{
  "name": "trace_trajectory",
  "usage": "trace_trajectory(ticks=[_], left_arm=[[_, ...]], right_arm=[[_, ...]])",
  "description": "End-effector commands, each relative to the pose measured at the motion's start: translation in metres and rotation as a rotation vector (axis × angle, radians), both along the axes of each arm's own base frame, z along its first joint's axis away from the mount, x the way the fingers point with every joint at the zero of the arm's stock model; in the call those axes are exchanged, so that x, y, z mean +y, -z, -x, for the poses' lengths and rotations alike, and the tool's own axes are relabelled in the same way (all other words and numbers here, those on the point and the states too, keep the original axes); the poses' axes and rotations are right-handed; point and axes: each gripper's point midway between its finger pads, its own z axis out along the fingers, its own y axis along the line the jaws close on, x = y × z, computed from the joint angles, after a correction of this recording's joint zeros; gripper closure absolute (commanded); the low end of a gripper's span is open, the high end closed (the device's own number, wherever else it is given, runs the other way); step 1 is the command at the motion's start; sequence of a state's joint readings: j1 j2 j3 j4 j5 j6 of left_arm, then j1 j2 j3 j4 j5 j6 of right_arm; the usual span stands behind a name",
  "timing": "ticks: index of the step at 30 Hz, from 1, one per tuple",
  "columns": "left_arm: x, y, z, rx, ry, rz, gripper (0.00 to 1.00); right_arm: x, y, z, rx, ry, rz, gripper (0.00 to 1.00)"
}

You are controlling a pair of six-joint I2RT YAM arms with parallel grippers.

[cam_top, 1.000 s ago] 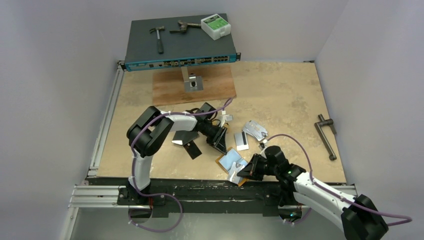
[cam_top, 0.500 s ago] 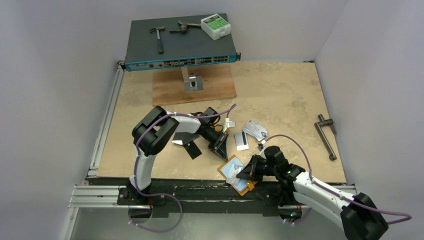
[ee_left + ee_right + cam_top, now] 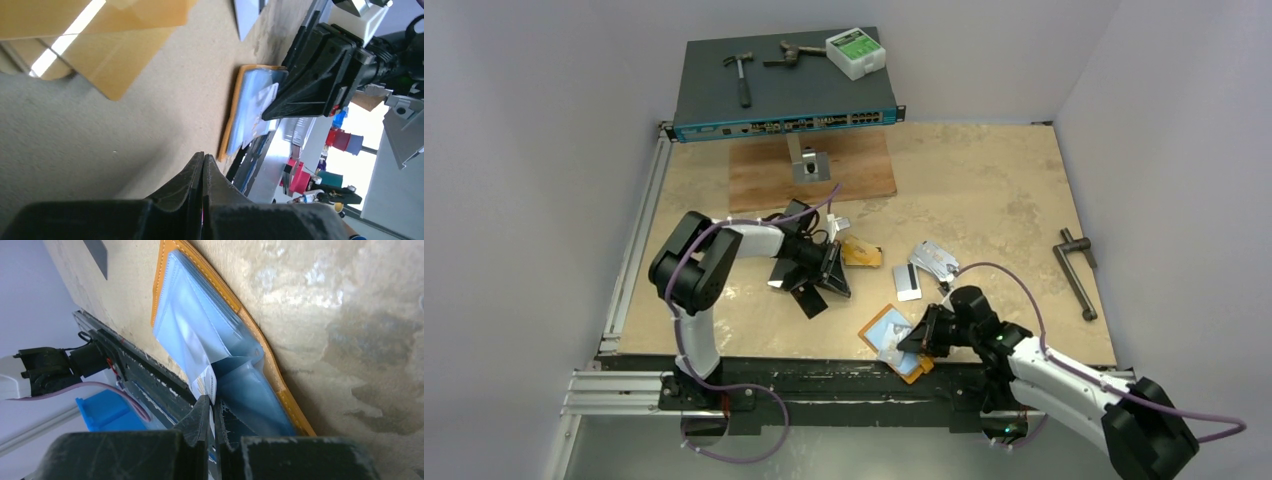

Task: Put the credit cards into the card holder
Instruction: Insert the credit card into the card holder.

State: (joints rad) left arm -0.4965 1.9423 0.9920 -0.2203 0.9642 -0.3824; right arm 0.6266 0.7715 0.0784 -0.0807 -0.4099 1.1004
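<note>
**Card at the sleeve mouth, holder open at the table's near edge**

Furthest left, the left fingers (image 3: pixel 832 272) are pressed together with nothing seen between them. They are held low over bare table by the black cards (image 3: pixel 802 293), just beside an orange-gold card (image 3: pixel 861 253), and a sweep there could scatter both. Further right, the card holder (image 3: pixel 882 325) lies open on the table (image 3: pixel 984 200) at its near edge. The right fingers (image 3: pixel 912 343) are clamped on a silvery-white card (image 3: pixel 209 383) set against the blue sleeves. It is judged that an angled push could buckle the soft sleeve or slide the unpinned holder over the edge. Only the layout is given by the top view. The card's corner at a sleeve fold is shown by the right wrist view, though entry cannot be told. The holder is shown at a slant by the left wrist view.
</note>
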Motion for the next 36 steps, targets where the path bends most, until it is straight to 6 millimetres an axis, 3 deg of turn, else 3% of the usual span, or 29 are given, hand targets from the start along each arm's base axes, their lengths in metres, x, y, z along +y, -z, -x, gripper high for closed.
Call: trace_trajectory(ticks=[1, 6, 9, 15, 25, 36], left_arm=[[-0.009, -0.036, -0.002, -0.113, 0.03, 0.111, 1.0], [-0.031, -0.069, 0.009, -0.244, 0.138, 0.234, 1.0], [-0.047, -0.073, 0.016, -0.348, 0.24, 0.249, 0.92], [-0.055, -0.051, 0.001, -0.408, 0.294, 0.199, 0.95], [-0.036, 0.01, 0.024, -0.332, 0.345, 0.013, 1.0], [-0.032, 0.021, 0.04, -0.275, 0.359, -0.002, 1.0]], right_arm=[[-0.004, 0.005, -0.021, -0.064, -0.015, 0.09, 1.0], [0.009, 0.007, -0.039, -0.084, -0.126, 0.117, 1.0], [0.015, 0.011, -0.048, -0.078, -0.181, 0.123, 1.0], [0.023, 0.01, -0.066, -0.106, -0.226, 0.132, 1.0], [0.012, 0.012, -0.073, -0.118, -0.143, 0.187, 1.0], [0.006, 0.02, -0.07, -0.085, -0.064, 0.189, 1.0]])
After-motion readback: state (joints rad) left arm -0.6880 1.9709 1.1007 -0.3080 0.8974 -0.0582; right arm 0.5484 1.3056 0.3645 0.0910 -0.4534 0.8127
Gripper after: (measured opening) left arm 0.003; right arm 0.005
